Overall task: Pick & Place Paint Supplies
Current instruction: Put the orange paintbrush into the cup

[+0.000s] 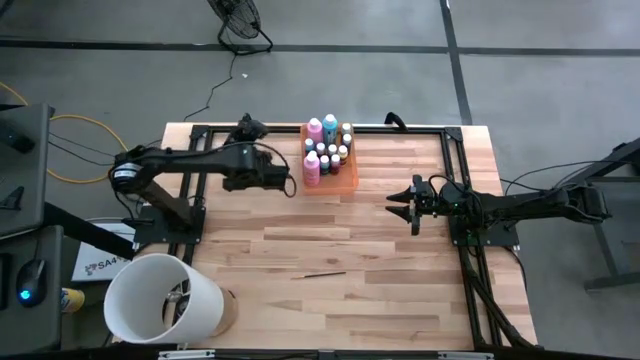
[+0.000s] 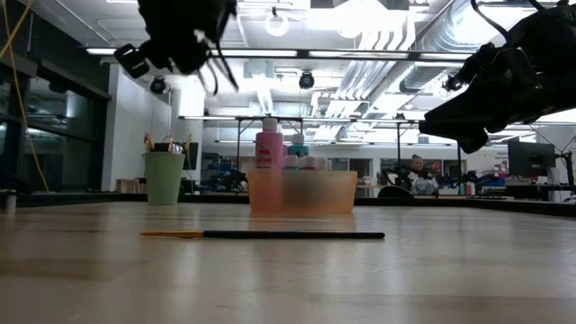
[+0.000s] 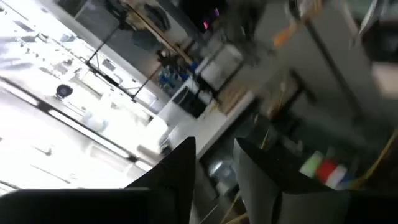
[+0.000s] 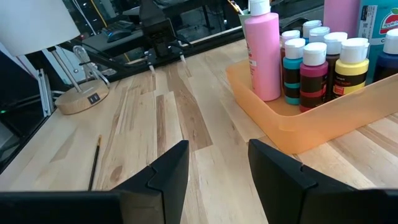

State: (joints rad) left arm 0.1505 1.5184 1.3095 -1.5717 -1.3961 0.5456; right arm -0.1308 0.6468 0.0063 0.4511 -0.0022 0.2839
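Orange and translucent, the tray [image 1: 345, 181] sits at about twelve o'clock on the wooden bench [image 1: 380, 260] in the high view, packed with the paint supplies: tall pink bottles [image 1: 312, 167], a teal bottle [image 1: 330, 128], and a cluster of tiny dark bottles with pale caps [image 1: 334, 155]. The right wrist view shows the same cluster close up, a tall pink bottle [image 4: 262, 53] standing at one end with the small capped ones [image 4: 314, 68] just beside it inside the tray wall [image 4: 323, 121]. One thin dark-handled brush [image 1: 318, 274] lies flat on the bare bench toward six o'clock, well apart from the tray; from table height it shows as a long dark line [image 2: 288, 235] in front of the tray [image 2: 301, 193]. A mint-green cup [image 2: 165, 176] holding more brushes stands off at about nine o'clock of the tray in that low view. The left hand [image 1: 291, 184] is raised just off the tray's nine o'clock side, its fingers [image 3: 177, 180] slightly apart with nothing between them. The right hand [image 1: 400, 203] waits at about three o'clock of the tray, fingers [image 4: 171, 174] apart and empty, pointed toward it. A white lamp shade [image 1: 160, 300] stands at the bench's seven o'clock corner.
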